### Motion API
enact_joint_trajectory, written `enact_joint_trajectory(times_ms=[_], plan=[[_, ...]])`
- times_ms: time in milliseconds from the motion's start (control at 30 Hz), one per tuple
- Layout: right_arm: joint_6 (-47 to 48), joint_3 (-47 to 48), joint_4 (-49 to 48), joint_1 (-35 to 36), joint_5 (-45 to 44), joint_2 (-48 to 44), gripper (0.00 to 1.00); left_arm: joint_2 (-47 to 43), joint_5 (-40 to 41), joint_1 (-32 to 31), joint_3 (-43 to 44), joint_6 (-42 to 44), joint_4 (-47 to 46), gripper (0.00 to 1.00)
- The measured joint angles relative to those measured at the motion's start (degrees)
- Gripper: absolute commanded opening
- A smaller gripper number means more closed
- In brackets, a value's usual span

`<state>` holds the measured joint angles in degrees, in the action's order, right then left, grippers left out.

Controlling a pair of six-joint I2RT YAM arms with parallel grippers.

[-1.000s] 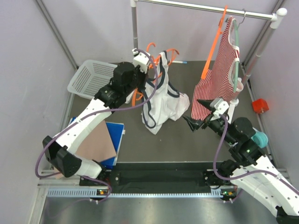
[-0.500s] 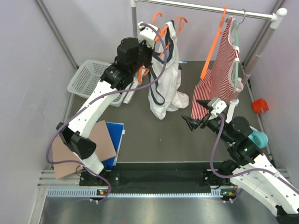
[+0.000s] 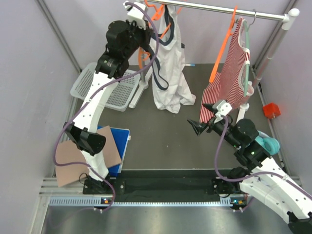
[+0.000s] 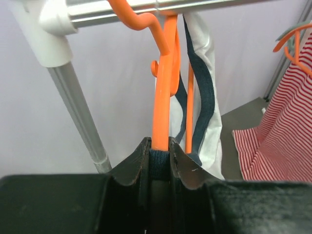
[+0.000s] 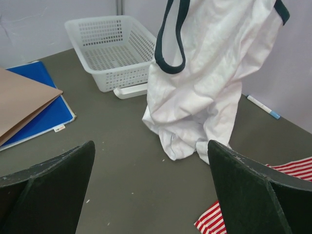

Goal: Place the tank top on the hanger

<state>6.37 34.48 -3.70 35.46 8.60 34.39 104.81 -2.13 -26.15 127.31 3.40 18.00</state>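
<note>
Left end effector (image 4: 159,146) is clamped tight on the hanger (image 4: 163,73), hook up at the rail (image 3: 219,9), tank top (image 3: 170,73) dangling below the rail. Right end effector (image 5: 150,146) is wide open, empty, well below it.

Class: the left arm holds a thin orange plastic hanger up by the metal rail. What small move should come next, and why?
Probably lower the left gripper slightly to seat the thin orange plastic hanger on the silver metal rail: its hook is at the rail, the white navy-trimmed tank top already hangs from it, and the jaws clamp it.
</note>
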Motion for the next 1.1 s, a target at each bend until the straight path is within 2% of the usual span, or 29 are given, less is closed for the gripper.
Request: enact_joint_trajectory(times_ms=[300,600,967,1000,1067,1100], plan=[[0.0,0.0,-0.13,-0.02,0.0,-0.37,0.97,3.89,-7.54,6.19,3.58,-7.63,-0.59,0.0],[0.0,0.0,-0.15,0.0,0.0,-0.72,0.97,8.74,-10.75,6.49,5.57,-9.92,-1.07,0.0],[0.02,0.0,-0.15,0.0,0.0,-0.5,0.98,9.25,-12.24,6.34,5.66,-10.14,-1.33,0.0],[0.02,0.0,-0.15,-0.02,0.0,-0.5,0.98,9.25,-12.24,6.32,5.51,-10.12,-1.49,0.04],[0.02,0.0,-0.15,-0.02,0.0,-0.48,0.98,9.2,-12.2,6.27,4.74,-10.08,-2.38,0.26],[0.02,0.0,-0.15,0.0,0.0,-0.46,0.98,9.07,-12.2,6.27,4.13,-9.94,-3.1,0.62]])
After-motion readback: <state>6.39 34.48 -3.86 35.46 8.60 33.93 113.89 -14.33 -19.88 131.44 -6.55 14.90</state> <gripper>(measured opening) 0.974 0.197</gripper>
